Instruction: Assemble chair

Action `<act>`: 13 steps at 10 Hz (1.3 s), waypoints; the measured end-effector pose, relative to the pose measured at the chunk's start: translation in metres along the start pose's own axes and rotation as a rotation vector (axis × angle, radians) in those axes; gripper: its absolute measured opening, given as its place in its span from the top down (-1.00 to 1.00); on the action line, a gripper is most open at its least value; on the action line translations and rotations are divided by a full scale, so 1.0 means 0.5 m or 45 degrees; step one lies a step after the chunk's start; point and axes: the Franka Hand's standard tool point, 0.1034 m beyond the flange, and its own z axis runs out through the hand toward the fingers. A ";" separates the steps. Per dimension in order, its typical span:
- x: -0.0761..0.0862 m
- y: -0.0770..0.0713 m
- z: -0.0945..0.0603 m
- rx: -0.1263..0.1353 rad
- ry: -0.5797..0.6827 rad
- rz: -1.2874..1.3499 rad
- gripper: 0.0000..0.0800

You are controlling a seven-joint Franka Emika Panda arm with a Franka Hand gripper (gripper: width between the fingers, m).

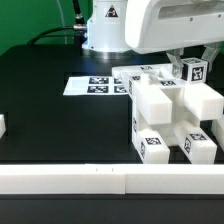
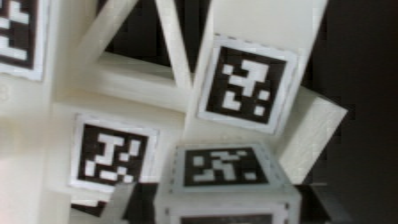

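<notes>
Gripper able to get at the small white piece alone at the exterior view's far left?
Probably yes. The gripper hangs over the chair; the small piece lies alone on bare black table, nothing standing between. Whether the arm stretches that far is unclear.

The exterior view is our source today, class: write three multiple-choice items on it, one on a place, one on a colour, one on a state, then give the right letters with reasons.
1. Where does the marker board lie, compared with the stacked chair parts?
A. toward the exterior view's left of them
B. on top of them
C. toward the exterior view's right of them

2. What colour is the table top?
A. white
B. black
C. red

3. How do the chair parts stand?
A. spread singly across the table
B. gathered in one blocky cluster
C. hanging from the arm

Answers: 1 A, the flat tagged sheet lies beside the cluster on the exterior view's left. 2 B, the bare surface around the parts is black. 3 B, the white blocks sit packed together below the arm.
</notes>
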 end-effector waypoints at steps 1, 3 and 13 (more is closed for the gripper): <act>0.000 0.000 0.000 0.000 0.000 0.023 0.31; 0.002 0.003 0.000 0.002 0.002 0.103 0.31; 0.012 0.022 -0.002 0.070 0.043 1.102 0.31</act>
